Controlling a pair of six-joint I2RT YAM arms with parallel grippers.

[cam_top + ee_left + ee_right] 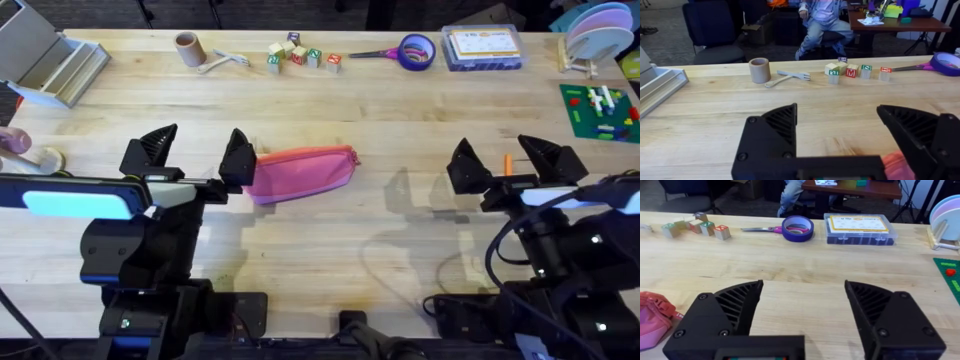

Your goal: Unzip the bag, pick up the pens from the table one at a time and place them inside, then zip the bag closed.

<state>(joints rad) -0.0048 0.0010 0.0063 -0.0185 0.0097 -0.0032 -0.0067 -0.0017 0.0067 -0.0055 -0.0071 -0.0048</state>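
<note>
Counter [400,130] of pale wooden planks seen from above, with one pink bag [300,173] lying near its middle, its zip running along the top edge. One orange pen [507,163] lies well to the right of the bag, between the spread fingers of the right claw [505,165]. The left claw [195,158] has its fingers apart too, one finger above the table by the bag's left end, not touching it. Along the far edge: one brown cup [187,48], one light fork [225,62], six lettered wooden blocks [300,55] (one shows a red M in the left wrist view, the rest too small to read), one pair of purple-handled scissors [375,54], one roll of purple tape [417,50], and one clear plastic box [482,47] with a label too small to read
</note>
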